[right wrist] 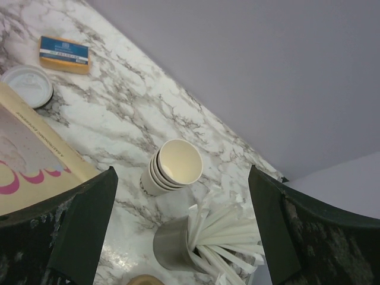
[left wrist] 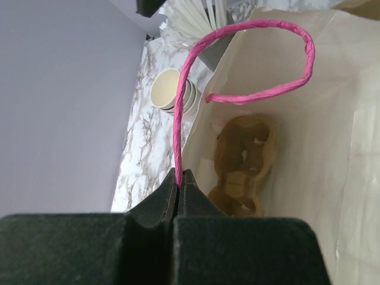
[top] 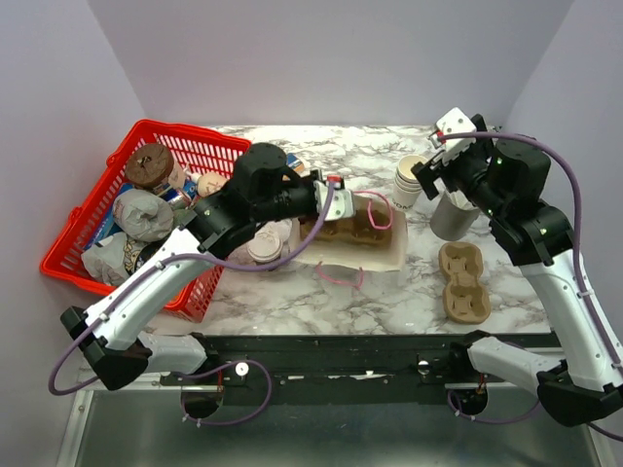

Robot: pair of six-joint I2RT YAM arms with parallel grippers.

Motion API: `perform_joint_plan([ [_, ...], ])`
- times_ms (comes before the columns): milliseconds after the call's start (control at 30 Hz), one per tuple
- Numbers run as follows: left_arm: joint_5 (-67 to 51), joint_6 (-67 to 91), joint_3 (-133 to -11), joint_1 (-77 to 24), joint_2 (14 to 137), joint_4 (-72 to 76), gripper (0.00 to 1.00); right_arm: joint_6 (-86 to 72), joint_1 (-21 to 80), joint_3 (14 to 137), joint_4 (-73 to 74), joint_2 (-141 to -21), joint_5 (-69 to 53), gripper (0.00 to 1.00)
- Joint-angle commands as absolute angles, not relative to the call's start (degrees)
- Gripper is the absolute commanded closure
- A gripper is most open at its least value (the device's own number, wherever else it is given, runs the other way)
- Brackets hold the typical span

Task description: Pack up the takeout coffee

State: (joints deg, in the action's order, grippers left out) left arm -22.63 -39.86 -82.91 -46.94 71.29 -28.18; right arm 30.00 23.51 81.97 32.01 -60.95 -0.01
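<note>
L gripper (left wrist: 180,178) fingers pinched tight on pink handle (left wrist: 249,27) of paper bag (left wrist: 347,148); cardboard cup tray (left wrist: 243,160) lies inside. R gripper (right wrist: 181,214) fingers wide apart, holding nothing, over stack of cups (right wrist: 172,166) & grey cup of sticks (right wrist: 175,246). Lidded coffee cup (right wrist: 27,86) stands on table (right wrist: 119,119) just beside bag, outside it.

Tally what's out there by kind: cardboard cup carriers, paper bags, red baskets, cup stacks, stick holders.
Cardboard cup carriers: 2
Paper bag: 1
Red basket: 1
Stack of cream cups: 1
Grey cup of white sticks: 1
Total: 6
</note>
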Motion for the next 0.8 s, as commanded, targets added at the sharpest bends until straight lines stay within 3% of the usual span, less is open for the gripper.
perform_joint_plan([
  [0,-30.8,-31.3,-93.7,-43.7,74.8,-35.5,1.0,30.9,23.1,86.8,32.3,-60.6,1.7,0.0],
  [367,-35.9,-26.4,-113.6,-43.1,81.5,-47.8,1.0,31.7,22.9,89.6,30.5,-61.1,4.3,0.0],
  [667,-38.7,-19.2,-119.4,-40.3,91.2,-51.4,1.0,32.5,22.3,86.8,30.5,-59.9,5.0,0.0],
  [700,-36.8,-18.0,-119.4,-40.0,93.1,-51.6,0.95,32.9,22.2,86.1,30.2,-59.7,5.1,0.0],
  [767,-35.6,-16.8,-118.9,-38.2,100.0,-52.6,0.55,33.5,21.4,84.3,29.1,-59.7,5.4,0.0],
])
